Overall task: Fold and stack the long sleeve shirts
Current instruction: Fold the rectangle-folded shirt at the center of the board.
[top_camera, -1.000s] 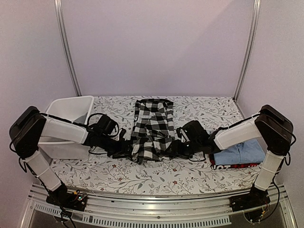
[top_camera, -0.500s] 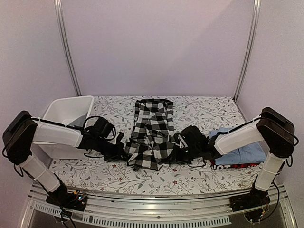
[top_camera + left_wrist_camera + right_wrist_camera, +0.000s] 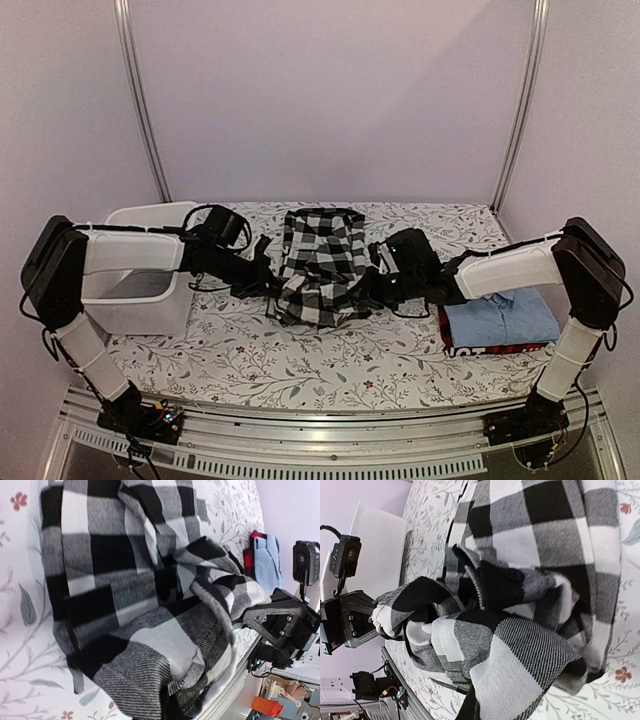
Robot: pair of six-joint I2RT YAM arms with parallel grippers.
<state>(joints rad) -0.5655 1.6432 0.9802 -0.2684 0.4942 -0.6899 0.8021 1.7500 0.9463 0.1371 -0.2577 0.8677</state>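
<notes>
The black-and-white checked shirt lies in the middle of the table, its near edge raised and bunched. My left gripper is shut on the near left corner of that edge, and my right gripper is shut on the near right corner. Checked cloth drapes over my own fingers in the left wrist view and hides them. The right wrist view is likewise filled with cloth. A folded light blue shirt rests on a red-and-black one at the right.
A white plastic tub stands at the left, beside the left arm. The table has a floral cover and a metal rail along its near edge. Purple walls close in the back and sides.
Both grippers have shut on the checked shirt's near edge. They have lifted it and carried it away from the near edge, so the shirt now looks shorter and bunched.
</notes>
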